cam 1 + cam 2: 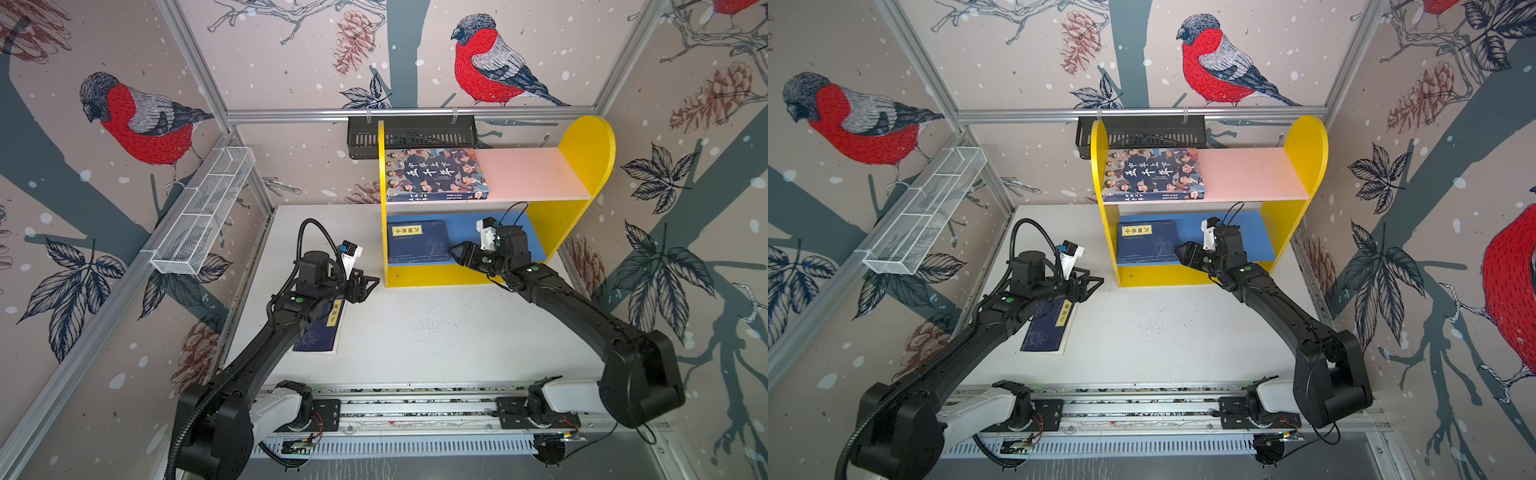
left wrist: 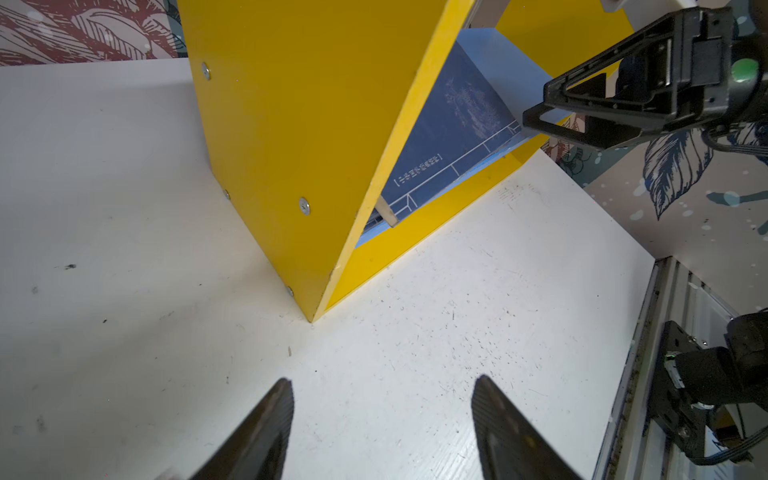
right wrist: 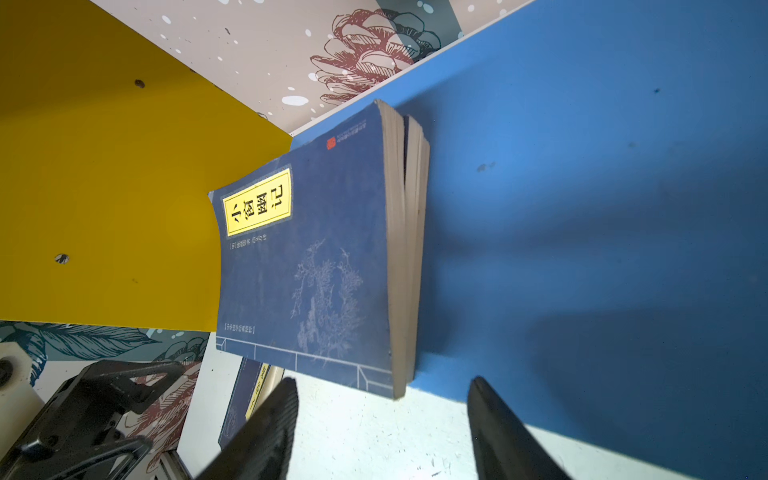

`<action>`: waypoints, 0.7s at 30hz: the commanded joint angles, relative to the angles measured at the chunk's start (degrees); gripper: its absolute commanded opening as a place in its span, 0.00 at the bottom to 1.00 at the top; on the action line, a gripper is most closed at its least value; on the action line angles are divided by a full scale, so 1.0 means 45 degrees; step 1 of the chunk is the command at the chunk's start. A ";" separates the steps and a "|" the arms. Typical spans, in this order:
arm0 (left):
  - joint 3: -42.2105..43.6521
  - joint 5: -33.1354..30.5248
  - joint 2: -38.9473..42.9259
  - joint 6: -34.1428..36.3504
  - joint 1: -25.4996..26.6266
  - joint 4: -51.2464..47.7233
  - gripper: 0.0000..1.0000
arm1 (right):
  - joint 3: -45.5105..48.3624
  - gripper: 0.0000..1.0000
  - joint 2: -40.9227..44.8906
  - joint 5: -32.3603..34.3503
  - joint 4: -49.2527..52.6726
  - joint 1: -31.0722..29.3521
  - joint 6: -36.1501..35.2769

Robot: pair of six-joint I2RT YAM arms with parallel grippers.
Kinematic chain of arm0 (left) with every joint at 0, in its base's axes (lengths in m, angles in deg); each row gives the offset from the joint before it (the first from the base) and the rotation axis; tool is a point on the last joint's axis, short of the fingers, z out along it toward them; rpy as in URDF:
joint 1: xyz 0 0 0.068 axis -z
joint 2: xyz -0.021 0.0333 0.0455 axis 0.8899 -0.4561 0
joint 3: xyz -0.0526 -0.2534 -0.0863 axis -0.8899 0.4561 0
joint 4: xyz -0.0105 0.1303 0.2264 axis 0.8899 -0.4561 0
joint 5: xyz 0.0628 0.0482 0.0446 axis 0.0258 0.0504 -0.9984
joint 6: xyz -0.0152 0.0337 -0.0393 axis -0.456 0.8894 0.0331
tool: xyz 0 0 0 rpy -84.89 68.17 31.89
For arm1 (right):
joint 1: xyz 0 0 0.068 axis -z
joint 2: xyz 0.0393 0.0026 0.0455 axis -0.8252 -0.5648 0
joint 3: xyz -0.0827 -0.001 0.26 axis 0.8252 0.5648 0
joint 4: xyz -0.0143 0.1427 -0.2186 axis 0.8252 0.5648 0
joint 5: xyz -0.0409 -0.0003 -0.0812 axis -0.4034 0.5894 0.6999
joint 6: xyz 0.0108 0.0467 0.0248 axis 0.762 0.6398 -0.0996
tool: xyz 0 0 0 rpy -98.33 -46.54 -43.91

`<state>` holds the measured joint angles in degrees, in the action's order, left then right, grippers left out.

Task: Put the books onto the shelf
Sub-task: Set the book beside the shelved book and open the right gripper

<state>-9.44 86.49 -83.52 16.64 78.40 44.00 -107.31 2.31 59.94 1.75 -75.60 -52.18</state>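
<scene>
Left fingers and right fingers stand apart, empty. Stacked navy paperbacks lie on the shelf's blue board, the cartoon-cover book on its pink board, one paperback on the counter.

Matt painted shelf, matt paper navy books, scuffed white tabletop, metal mesh basket.

A yellow-sided open shelf unit is seen upright on the white bench, right of centre in both top views. A thick book with cartoon faces is laid flat at the left end of its pink upper board. Thin navy paperbacks with yellow labels are stacked flat at the left of the blue lower board. Another navy paperback lies on the bench, lower left of centre.
</scene>
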 commanded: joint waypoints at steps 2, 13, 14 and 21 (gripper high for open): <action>-0.0055 -0.0559 -0.0320 0.0434 0.0052 0.0811 0.66 | -0.0051 0.62 -0.0114 -0.0411 -0.0615 -0.0216 -0.0316; -0.0171 -0.0624 -0.1137 0.0036 0.0167 0.1487 0.60 | -0.0602 0.58 -0.0581 -0.0229 -0.0225 -0.0655 -0.0695; -0.0191 -0.0624 -0.1181 0.0024 0.0189 0.1508 0.59 | -0.0620 0.57 -0.0584 -0.0238 -0.0205 -0.0676 -0.0714; -0.0158 -0.0657 -0.1226 -0.0132 0.0274 0.1608 0.59 | -0.0754 0.56 -0.0542 -0.0141 0.0078 -0.0795 -0.0853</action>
<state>-9.95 83.75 -89.03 16.09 79.51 48.28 -110.13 -0.31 58.82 2.25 -78.92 -54.63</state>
